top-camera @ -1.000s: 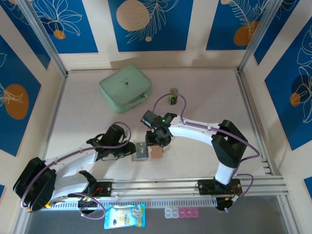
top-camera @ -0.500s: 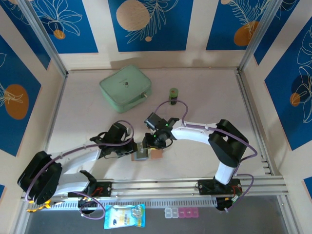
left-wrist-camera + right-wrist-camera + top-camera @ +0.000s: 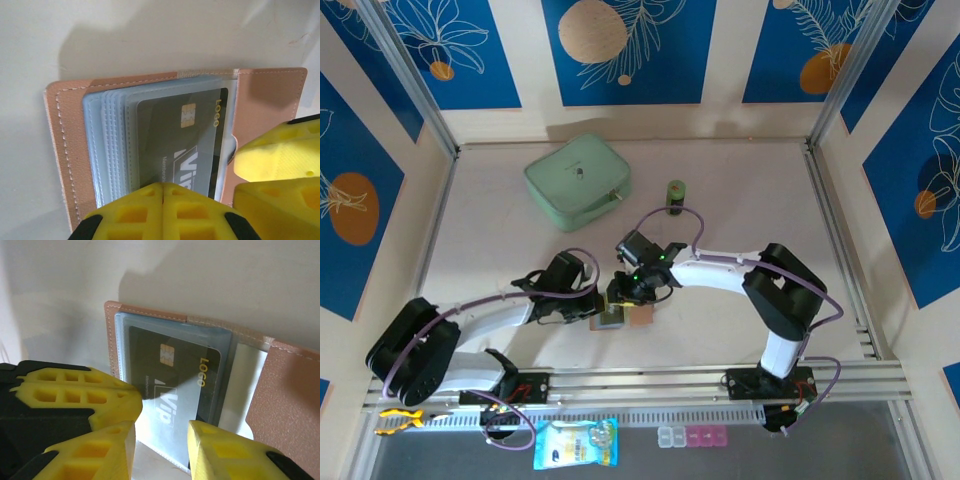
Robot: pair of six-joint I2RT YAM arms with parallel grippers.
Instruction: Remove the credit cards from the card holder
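While the left gripper (image 3: 162,194) has its yellow fingers pressed together over the near edge of the clear sleeves (image 3: 112,145), the right gripper (image 3: 161,442) stands part open just beside it, empty. Its fingers sit either side of the sleeve holding the dark credit card (image 3: 170,375), inside the open tan card holder (image 3: 282,390) under both. Overhead, a mint-green zip case (image 3: 577,180) and a small green canister (image 3: 675,194) lie well beyond the grippers, while the wrist cameras bring out the card's gold chip and "LOGO" print.

dark credit card (image 3: 172,372) printed "LOGO" and "Vip"
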